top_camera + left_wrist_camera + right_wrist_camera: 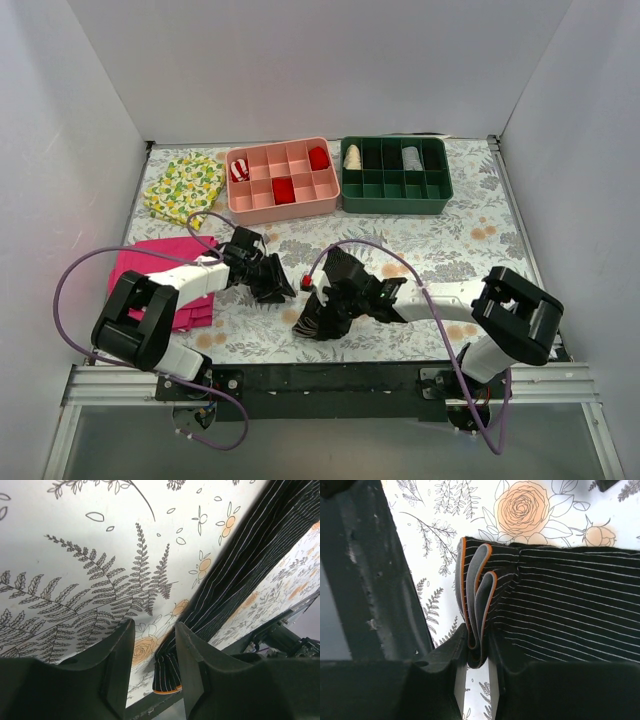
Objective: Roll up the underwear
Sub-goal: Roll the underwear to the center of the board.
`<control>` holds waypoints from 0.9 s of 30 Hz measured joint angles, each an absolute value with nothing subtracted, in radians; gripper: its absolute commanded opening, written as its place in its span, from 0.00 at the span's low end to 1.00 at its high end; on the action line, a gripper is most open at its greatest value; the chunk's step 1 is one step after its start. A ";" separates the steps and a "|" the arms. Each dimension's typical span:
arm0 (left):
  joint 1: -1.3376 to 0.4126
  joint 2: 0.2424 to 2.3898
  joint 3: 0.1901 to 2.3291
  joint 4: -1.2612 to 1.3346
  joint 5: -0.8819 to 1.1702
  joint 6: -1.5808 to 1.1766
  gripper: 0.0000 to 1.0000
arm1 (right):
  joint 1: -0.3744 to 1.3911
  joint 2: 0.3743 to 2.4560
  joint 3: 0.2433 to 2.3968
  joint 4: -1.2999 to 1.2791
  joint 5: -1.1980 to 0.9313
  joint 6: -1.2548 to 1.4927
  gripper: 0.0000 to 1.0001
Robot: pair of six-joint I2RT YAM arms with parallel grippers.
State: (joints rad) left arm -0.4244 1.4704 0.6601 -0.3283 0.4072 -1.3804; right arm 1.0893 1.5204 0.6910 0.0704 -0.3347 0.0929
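Right arm (440,310) low, seemingly at underwear (315,320)

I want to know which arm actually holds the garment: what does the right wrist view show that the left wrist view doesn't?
Only the right wrist view: the right gripper pinching the underwear by its folded, orange-edged waistband. Only the left wrist view: the left gripper, jaws apart, gripping nothing. Both: the black pinstriped fabric lying on the floral table cover.

Far end of underwear (570,615) off frame
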 measured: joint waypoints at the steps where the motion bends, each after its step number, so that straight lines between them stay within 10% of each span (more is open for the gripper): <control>1: -0.424 1.464 0.652 -0.322 0.411 -1.382 0.38 | 1.071 1.528 0.686 0.086 -0.367 0.109 0.21; 27: -0.428 1.329 0.469 -0.246 0.637 -1.499 0.59 | 0.933 1.619 0.618 0.293 -0.669 0.288 0.21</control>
State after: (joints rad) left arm -0.4282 1.3293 0.4686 -0.2462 0.6369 -1.4994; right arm 0.9325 1.6188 0.6178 0.2928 -0.6693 0.2878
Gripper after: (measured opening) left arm 0.587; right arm 0.248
